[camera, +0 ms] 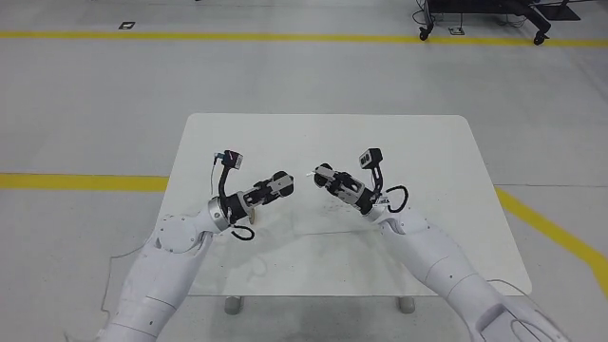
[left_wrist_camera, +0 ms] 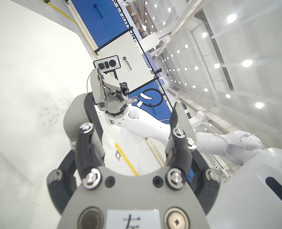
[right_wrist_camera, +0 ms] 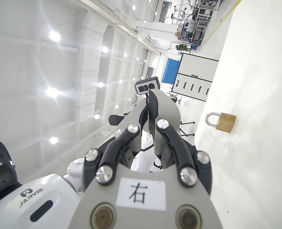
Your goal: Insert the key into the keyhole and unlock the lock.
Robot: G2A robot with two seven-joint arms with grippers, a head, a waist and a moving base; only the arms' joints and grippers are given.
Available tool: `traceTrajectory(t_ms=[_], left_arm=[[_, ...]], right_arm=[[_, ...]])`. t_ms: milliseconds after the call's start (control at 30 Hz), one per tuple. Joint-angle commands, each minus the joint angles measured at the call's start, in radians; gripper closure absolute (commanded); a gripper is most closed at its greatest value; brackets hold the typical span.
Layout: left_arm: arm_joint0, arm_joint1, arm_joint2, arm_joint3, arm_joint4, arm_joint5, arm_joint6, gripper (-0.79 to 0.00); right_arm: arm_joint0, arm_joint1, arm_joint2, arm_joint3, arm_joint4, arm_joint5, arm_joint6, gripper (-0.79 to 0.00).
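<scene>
A brass padlock (right_wrist_camera: pixel 224 122) with a silver shackle lies flat on the white table (right_wrist_camera: pixel 255 77), off to the side of my right gripper (right_wrist_camera: pixel 151 96) and clear of it. That gripper is held above the table's middle (camera: pixel 321 173) with its fingers pressed together. A thin pale sliver pokes out of its tip in the top view and looks like the key (camera: pixel 311 169). My left gripper (left_wrist_camera: pixel 131 115) faces it a short way off (camera: pixel 282 185), open wide, with nothing between its fingers (left_wrist_camera: pixel 179 120). The right gripper (left_wrist_camera: pixel 105 89) also shows beyond it.
The white table (camera: pixel 427 152) has rounded corners and bare room on all sides of the arms. Grey floor with yellow lines (camera: pixel 285 35) surrounds it. Carts and stands (camera: pixel 484 0) are far behind.
</scene>
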Motion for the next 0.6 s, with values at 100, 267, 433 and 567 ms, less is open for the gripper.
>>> traceTrajectory(t_ms=[100, 267, 433, 567], left_arm=[[0.005, 0.002, 0.004, -0.008, 0.089, 0.001, 0.050, -0.369], [0.005, 0.002, 0.017, -0.012, 0.167, 0.019, 0.095, -0.363], [0.007, 0.002, 0.024, -0.016, 0.178, 0.030, 0.118, -0.388], [0.006, 0.004, 0.023, -0.017, 0.201, 0.033, 0.126, -0.317]], right_arm=[[0.007, -0.013, -0.010, -0.004, -0.035, -0.026, 0.002, 0.000], [0.005, -0.022, -0.010, -0.014, -0.067, -0.057, -0.007, 0.000], [0.003, -0.032, -0.013, -0.005, -0.087, -0.056, -0.015, 0.000], [0.002, -0.041, -0.017, 0.001, -0.098, -0.053, -0.024, 0.000]])
